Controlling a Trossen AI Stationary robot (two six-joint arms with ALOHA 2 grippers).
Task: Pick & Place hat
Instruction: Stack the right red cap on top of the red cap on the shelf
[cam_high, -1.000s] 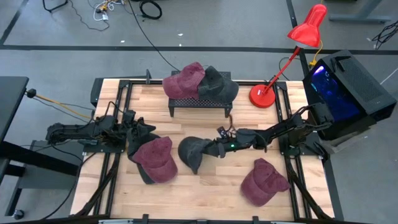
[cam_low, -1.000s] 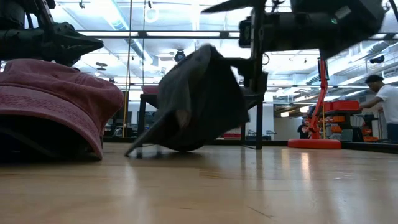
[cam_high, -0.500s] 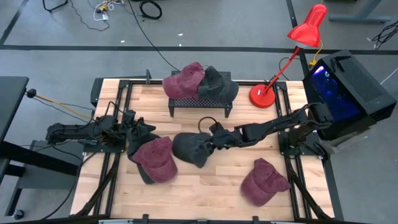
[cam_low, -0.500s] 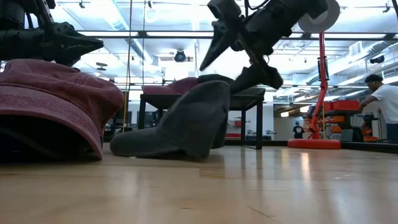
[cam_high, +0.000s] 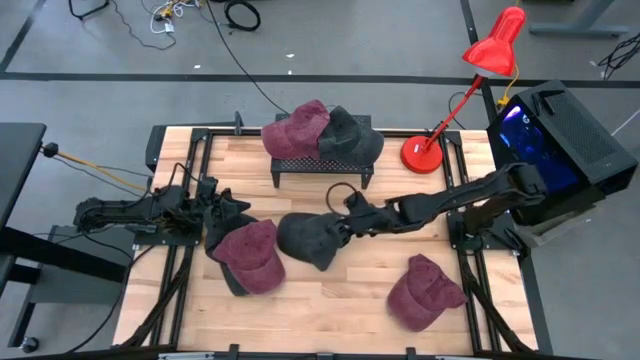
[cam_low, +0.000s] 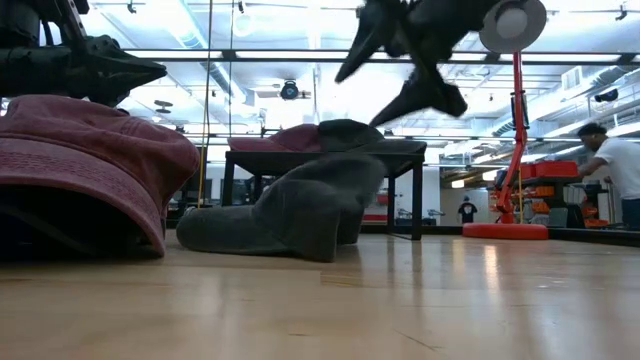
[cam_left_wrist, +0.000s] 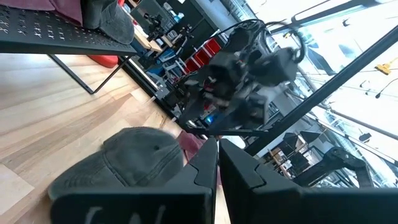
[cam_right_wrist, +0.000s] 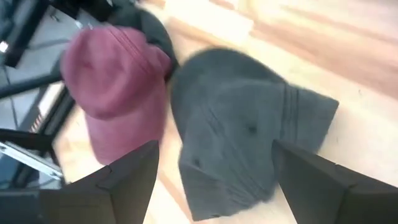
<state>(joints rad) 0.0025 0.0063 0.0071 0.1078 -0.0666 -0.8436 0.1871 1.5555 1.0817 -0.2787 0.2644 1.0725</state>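
Note:
A grey hat (cam_high: 308, 238) lies crown up on the wooden table's middle. It also shows in the low view (cam_low: 300, 210) and the right wrist view (cam_right_wrist: 249, 137). My right gripper (cam_high: 350, 215) is open and empty. It hangs above the hat's right side, clear of it in the low view (cam_low: 400, 55), with its fingers wide apart in the right wrist view (cam_right_wrist: 214, 148). My left gripper (cam_high: 218, 210) waits shut at the table's left, beside a maroon hat (cam_high: 250, 255) that lies on a dark hat (cam_high: 222, 228).
A black rack (cam_high: 320, 165) at the far middle carries a maroon hat (cam_high: 295, 128) and a dark hat (cam_high: 350, 135). Another maroon hat (cam_high: 425, 292) lies near the front right. A red lamp (cam_high: 423, 153) stands at the far right. People show in the room behind.
My right gripper has carried the grey hat toward the table's left and set it down. It has let go and now hangs clear above the hat. The hat was held up and tilted before; it now lies flat on the table beside the left maroon hat.

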